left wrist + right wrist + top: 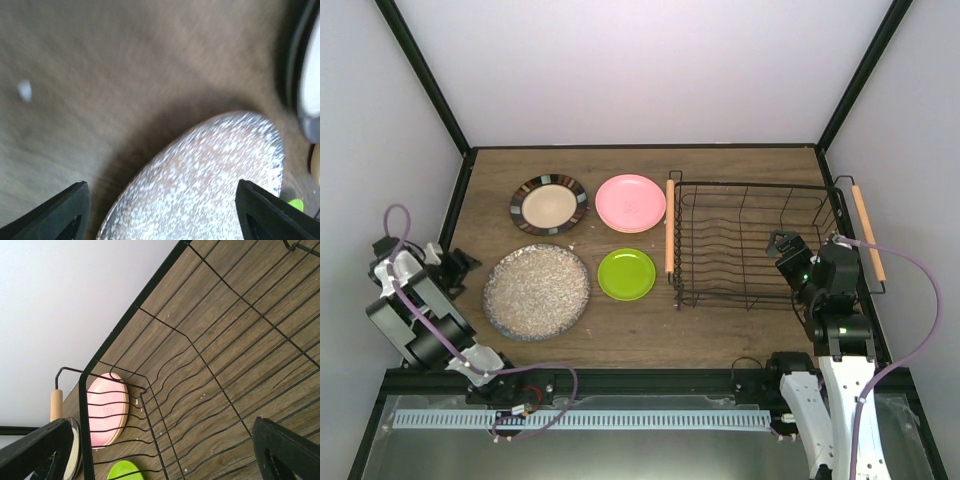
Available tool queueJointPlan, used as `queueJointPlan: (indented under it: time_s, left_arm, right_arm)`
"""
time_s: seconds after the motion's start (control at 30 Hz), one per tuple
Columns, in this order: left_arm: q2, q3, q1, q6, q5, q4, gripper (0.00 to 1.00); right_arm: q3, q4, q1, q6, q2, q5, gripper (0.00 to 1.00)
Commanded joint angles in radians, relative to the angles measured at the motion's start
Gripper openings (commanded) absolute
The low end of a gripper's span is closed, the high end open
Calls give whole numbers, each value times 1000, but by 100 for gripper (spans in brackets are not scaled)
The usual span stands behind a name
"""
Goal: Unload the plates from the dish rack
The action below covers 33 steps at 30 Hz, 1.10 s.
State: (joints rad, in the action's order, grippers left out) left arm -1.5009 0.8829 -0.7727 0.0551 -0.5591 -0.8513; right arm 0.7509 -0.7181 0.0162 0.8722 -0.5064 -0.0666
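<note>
Fingers sitting wide open both sides: left gripper (160, 183) framing grey plate (210, 165) lower centre, right gripper (161, 420) framing rack (135, 307) mid-frame.

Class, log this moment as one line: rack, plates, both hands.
dish rack: no plates inside | table: speckled grey plate, lime green plate, pink plate, cream plate | left hand: open, near grey plate | right hand: open, over rack

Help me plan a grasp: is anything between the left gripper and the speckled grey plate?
Nothing visible does. The open left gripper points straight at the speckled grey plate, with no object between them.
</note>
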Motion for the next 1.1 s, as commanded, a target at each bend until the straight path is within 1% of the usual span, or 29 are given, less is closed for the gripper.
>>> queueJointPlan:
  time_s: [0.0, 0.03, 0.17, 0.23, 0.33, 0.5, 0.6, 0.7, 0.83, 1.07]
  left_arm:
    - [78, 153, 7, -1, 16, 39, 83]
    - [88, 182, 11, -6, 21, 42, 86]
    - [109, 287, 47, -24, 1, 23, 93]
    - [117, 322, 88, -31, -1, 17, 95]
    - [139, 366, 163, -46, 13, 21, 100]
    - [163, 439, 332, -79, 35, 9, 100]
    - [173, 471, 413, -121, 11, -1, 100]
    - [186, 490, 487, -170, -12, -10, 100]
    - [207, 501, 597, -210, 17, -26, 100]
    - [248, 499, 769, -235, 64, -32, 100]
  right_arm:
    - [31, -9, -10, -18, 4, 19, 100]
    - [33, -9, -10, -24, -2, 17, 100]
    - [57, 3, -10, -80, -52, -13, 100]
    - [79, 15, -10, -126, -96, -48, 100]
    - [107, 49, -10, -200, -189, -144, 100]
    - [150, 80, -10, -207, -327, -252, 100]
    - [159, 105, -10, -228, -356, -274, 100]
    - [163, 104, -10, -287, -387, -308, 100]
    - [171, 65, -10, -342, -443, -333, 100]
    - [136, 96, -10, -340, -424, -330, 100]
